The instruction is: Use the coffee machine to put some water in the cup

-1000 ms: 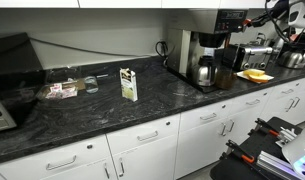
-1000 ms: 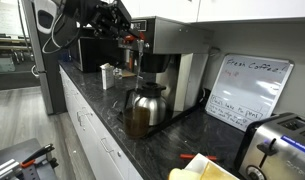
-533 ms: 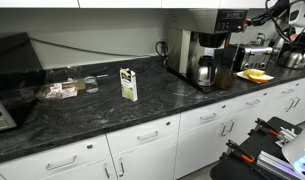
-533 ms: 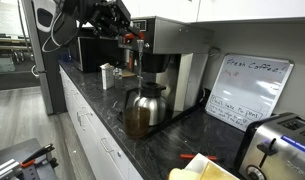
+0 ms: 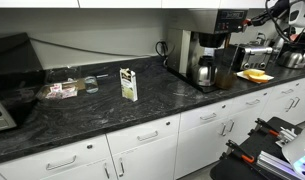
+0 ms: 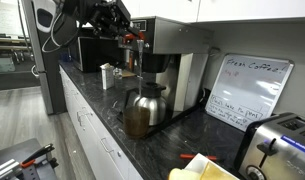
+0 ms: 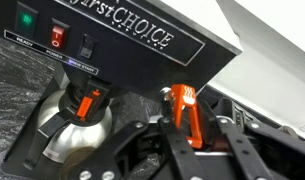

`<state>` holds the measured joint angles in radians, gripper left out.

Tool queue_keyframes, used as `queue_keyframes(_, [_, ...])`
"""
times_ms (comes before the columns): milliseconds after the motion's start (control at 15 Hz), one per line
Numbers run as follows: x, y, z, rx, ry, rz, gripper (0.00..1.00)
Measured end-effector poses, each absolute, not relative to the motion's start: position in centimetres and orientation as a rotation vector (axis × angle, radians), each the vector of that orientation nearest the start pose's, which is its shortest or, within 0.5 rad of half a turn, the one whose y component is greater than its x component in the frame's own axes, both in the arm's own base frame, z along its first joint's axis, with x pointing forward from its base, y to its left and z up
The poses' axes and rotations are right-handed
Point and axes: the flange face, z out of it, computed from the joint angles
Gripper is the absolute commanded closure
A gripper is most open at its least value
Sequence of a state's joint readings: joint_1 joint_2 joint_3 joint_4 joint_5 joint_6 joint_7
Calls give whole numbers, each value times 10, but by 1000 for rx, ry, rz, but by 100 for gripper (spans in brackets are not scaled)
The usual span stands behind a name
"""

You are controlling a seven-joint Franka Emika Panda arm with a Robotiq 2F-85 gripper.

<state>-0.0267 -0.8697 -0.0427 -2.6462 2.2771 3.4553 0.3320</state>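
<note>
The black coffee machine (image 5: pixel 207 45) stands on the dark counter, and it also shows in the wrist view (image 7: pixel 122 40) and in an exterior view (image 6: pixel 167 60). A steel carafe (image 6: pixel 147 103) with an orange lid tab (image 7: pixel 87 103) sits under it. A cup of amber liquid (image 6: pixel 137 122) stands beside the carafe below the tap, seen too in an exterior view (image 5: pixel 226 78). My gripper (image 7: pixel 182 100) is raised at the machine's side, its fingers closed on either side of the orange tap lever (image 7: pixel 185 118). In an exterior view the gripper (image 6: pixel 132 38) is at the lever. The cup shows at the bottom left of the wrist view.
A small carton (image 5: pixel 128 83) and a plastic bag (image 5: pixel 67 88) stand further along the counter. A microwave (image 5: pixel 12 65) is at the far end. A whiteboard (image 6: pixel 247 90), a toaster (image 6: pixel 277 150) and yellow items (image 5: pixel 256 74) sit beyond the machine.
</note>
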Motion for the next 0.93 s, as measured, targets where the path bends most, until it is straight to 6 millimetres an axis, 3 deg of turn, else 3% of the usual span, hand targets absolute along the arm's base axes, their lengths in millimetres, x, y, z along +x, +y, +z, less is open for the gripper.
queue_keyframes(267, [256, -109, 506, -267, 2014, -554, 90])
queue_keyframes(333, [255, -109, 506, -261, 2015, -551, 49])
queue_keyframes(467, [255, -109, 505, -250, 2016, -545, 45])
queue_keyframes(800, [253, -105, 495, -234, 2039, -517, 9])
queue_keyframes(933, [252, -104, 492, -229, 2046, -508, 0])
